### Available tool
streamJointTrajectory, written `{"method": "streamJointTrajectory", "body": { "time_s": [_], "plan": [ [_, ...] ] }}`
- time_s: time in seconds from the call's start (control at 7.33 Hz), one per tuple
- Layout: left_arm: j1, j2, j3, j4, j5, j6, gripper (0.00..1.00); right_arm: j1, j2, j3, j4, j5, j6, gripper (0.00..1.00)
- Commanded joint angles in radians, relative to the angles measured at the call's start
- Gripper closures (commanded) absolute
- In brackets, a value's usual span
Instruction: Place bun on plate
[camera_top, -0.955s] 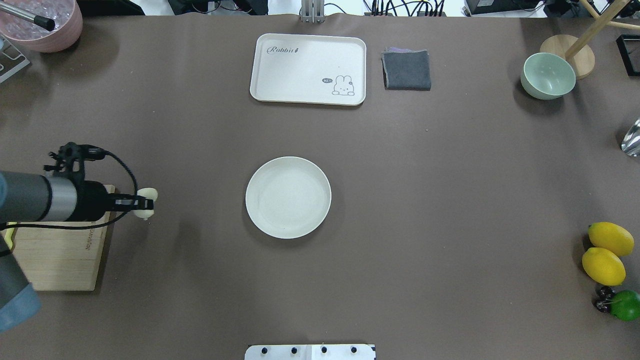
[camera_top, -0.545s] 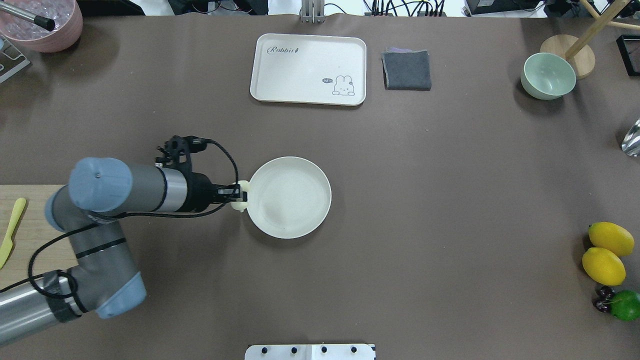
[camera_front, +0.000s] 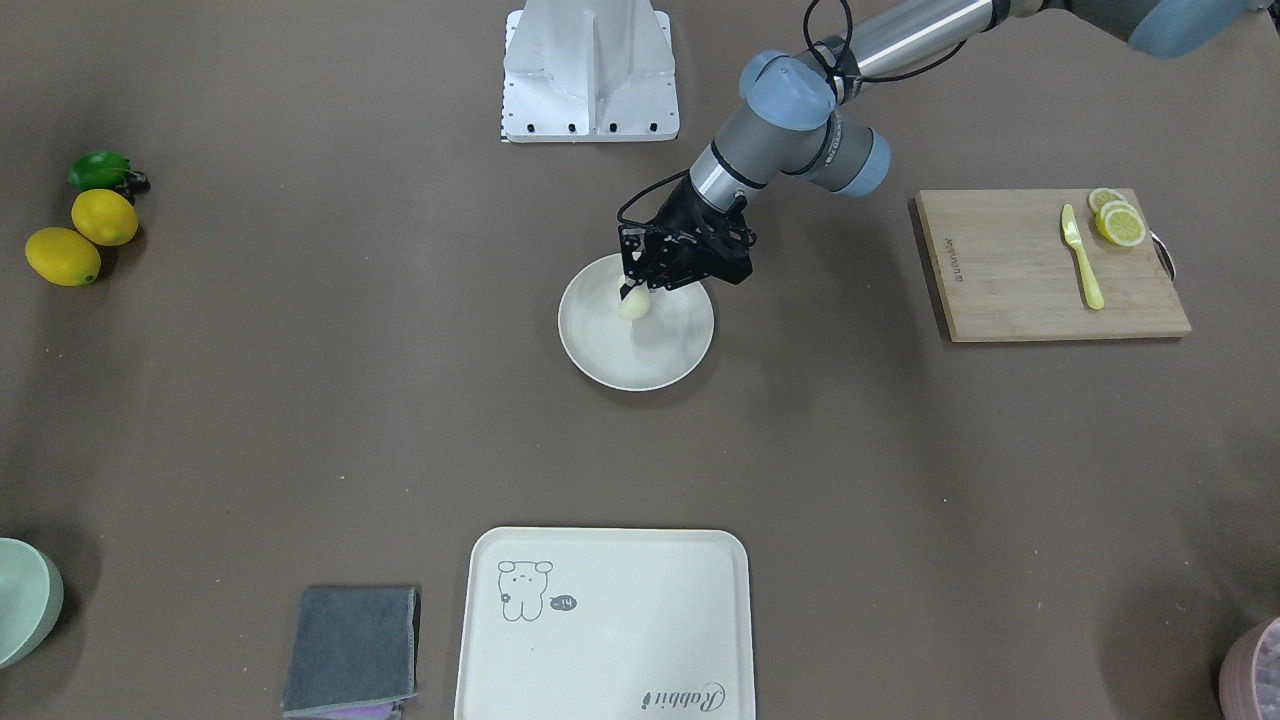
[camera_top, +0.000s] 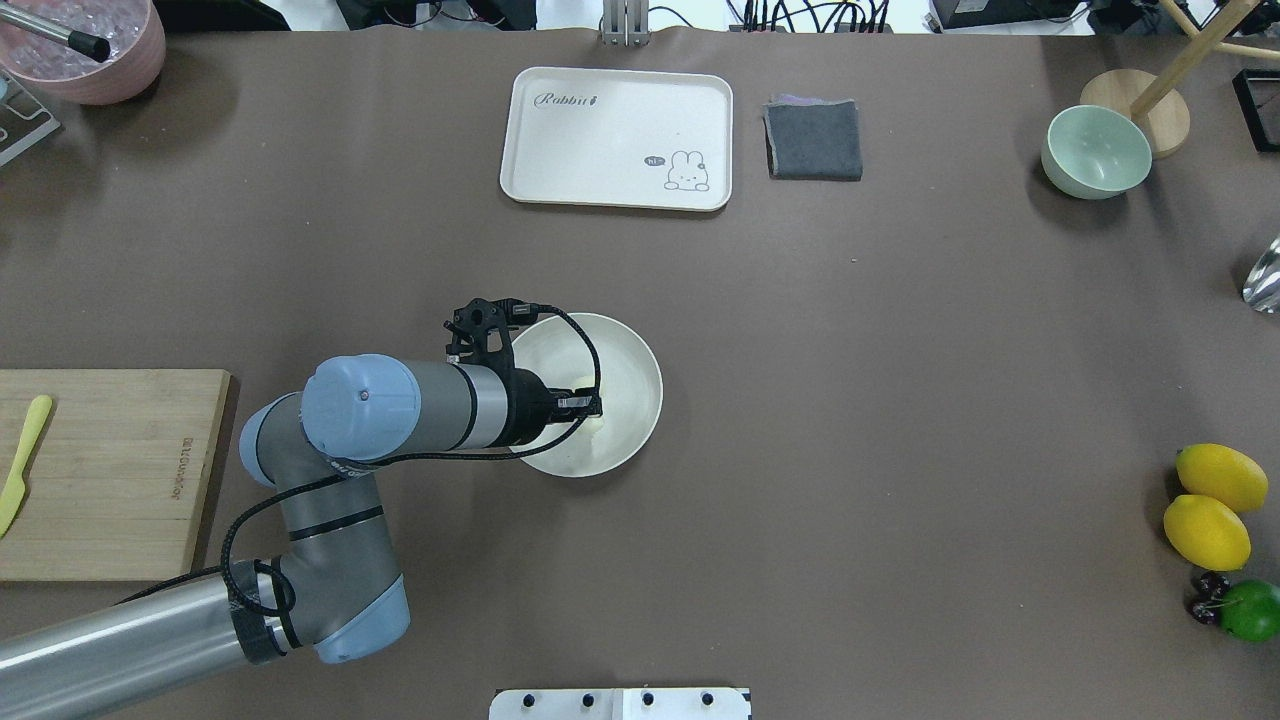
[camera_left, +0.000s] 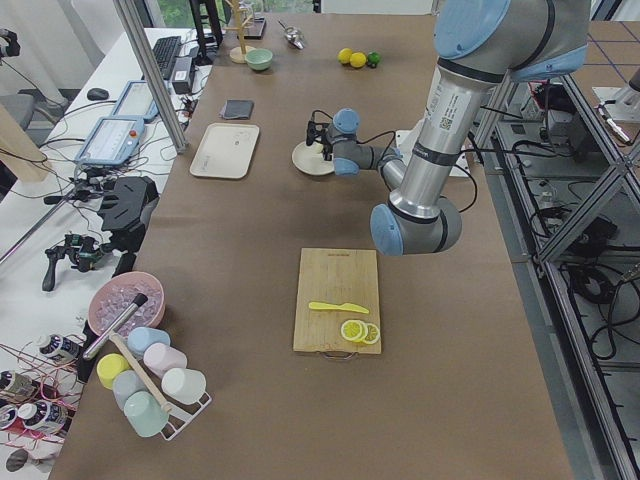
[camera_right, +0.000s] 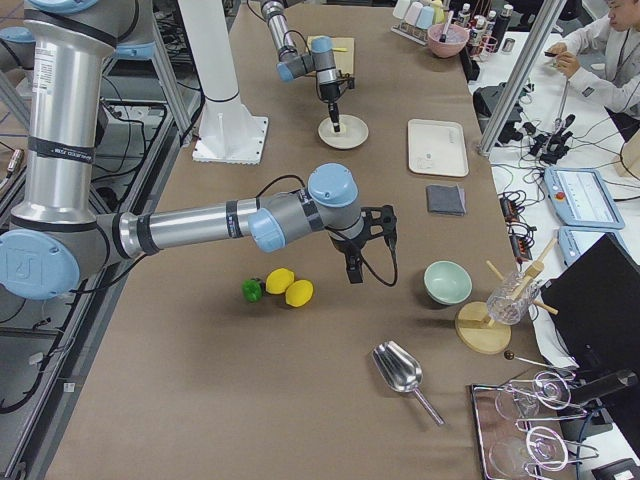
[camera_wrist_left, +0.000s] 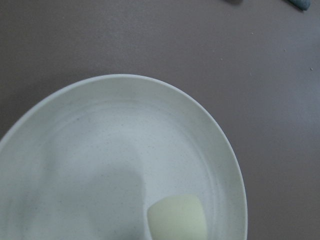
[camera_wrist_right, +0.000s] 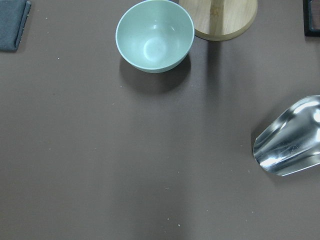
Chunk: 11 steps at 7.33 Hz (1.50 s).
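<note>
The round cream-white plate (camera_top: 640, 350) sits mid-table. My left gripper (camera_top: 596, 403) reaches over its near half and is shut on the bun (camera_front: 634, 303), a small pale cream lump. In the left wrist view the bun (camera_wrist_left: 177, 217) hangs low over the plate (camera_wrist_left: 125, 130), inside its rim; whether it touches the plate's floor I cannot tell. My right gripper (camera_right: 352, 272) shows only in the exterior right view, hanging above the table near the lemons, and whether it is open or shut I cannot tell.
A cream tray (camera_top: 615, 135) with a rabbit drawing and a grey cloth (camera_top: 812, 140) lie at the far side. A green bowl (camera_top: 1095, 150) and lemons (camera_top: 1210, 505) sit to the right. A wooden board (camera_top: 110, 470) with a yellow knife (camera_top: 22, 465) lies to the left.
My left arm has swung right from beside the wooden board, carrying the bun past the plate's left rim to a spot over the plate.
</note>
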Motion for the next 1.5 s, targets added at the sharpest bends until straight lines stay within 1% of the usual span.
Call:
{"method": "streamJointTrajectory", "body": {
  "time_s": [0.0, 0.55, 0.68, 0.82, 0.95, 1.09, 1.23, 1.36],
  "plan": [
    [-0.001, -0.002, 0.006, 0.0, 0.023, 0.003, 0.03, 0.001, 0.0, 0.002, 0.0, 0.0, 0.0, 0.0],
    [-0.015, -0.002, -0.007, 0.0, 0.021, 0.002, 0.03, 0.004, -0.002, 0.001, 0.0, 0.0, 0.0, 0.0],
    [-0.03, 0.0, -0.03, 0.023, 0.018, 0.003, 0.03, 0.004, -0.002, 0.001, 0.0, 0.0, 0.0, 0.0],
    [-0.049, 0.003, -0.117, 0.137, 0.012, 0.005, 0.03, 0.006, -0.002, 0.001, 0.0, -0.001, 0.0, 0.0],
    [-0.056, 0.004, -0.245, 0.329, -0.005, 0.008, 0.03, 0.007, -0.002, -0.001, 0.0, -0.001, 0.0, 0.0],
    [-0.102, 0.015, -0.348, 0.495, -0.06, 0.023, 0.03, 0.01, -0.005, -0.002, 0.0, -0.001, -0.002, 0.0],
    [-0.169, 0.06, -0.424, 0.593, -0.151, 0.123, 0.03, 0.015, -0.018, -0.002, 0.0, -0.004, -0.023, 0.0],
    [-0.281, 0.126, -0.473, 0.657, -0.245, 0.243, 0.03, 0.036, -0.046, -0.004, -0.002, -0.007, -0.072, 0.0]
  ]
}}
